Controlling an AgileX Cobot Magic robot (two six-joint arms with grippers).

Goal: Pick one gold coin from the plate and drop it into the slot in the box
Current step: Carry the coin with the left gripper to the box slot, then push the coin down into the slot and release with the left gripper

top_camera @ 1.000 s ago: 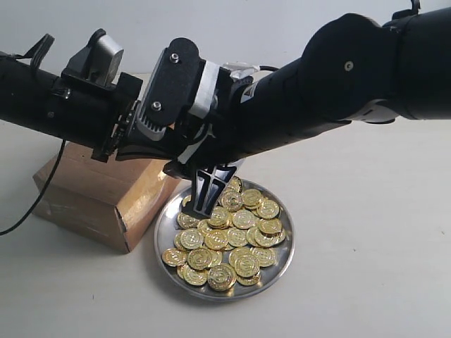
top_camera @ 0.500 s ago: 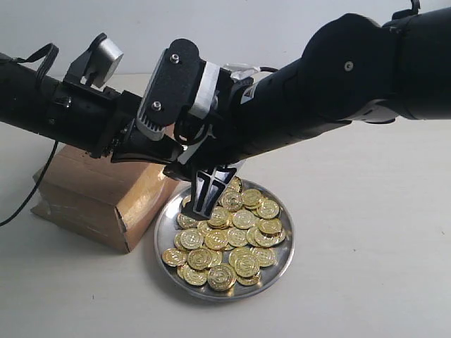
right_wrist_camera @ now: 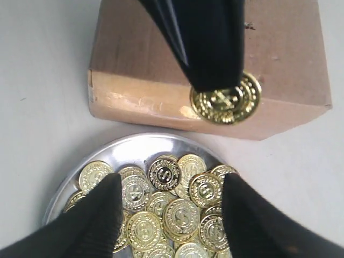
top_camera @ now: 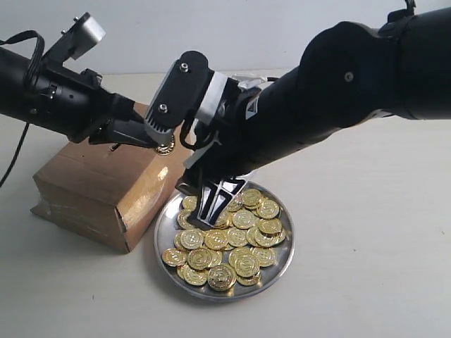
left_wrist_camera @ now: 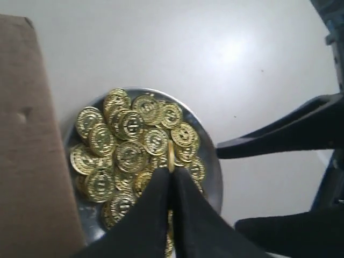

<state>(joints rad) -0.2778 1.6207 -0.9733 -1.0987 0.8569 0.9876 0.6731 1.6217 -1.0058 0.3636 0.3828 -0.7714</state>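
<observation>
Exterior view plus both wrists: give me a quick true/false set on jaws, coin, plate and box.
1. The left gripper has its jaws shut on one gold coin. True.
2. The right gripper has its jaws shut on a coin. False: the jaws are open above the plate and hold nothing.
3. The gripped coin lies in the plate. False: it is held up in the left jaws, near the box edge facing the plate.
4. Many gold coins lie piled in the plate. True.
5. The plate sits on top of the box. False: it sits beside the box.
</observation>
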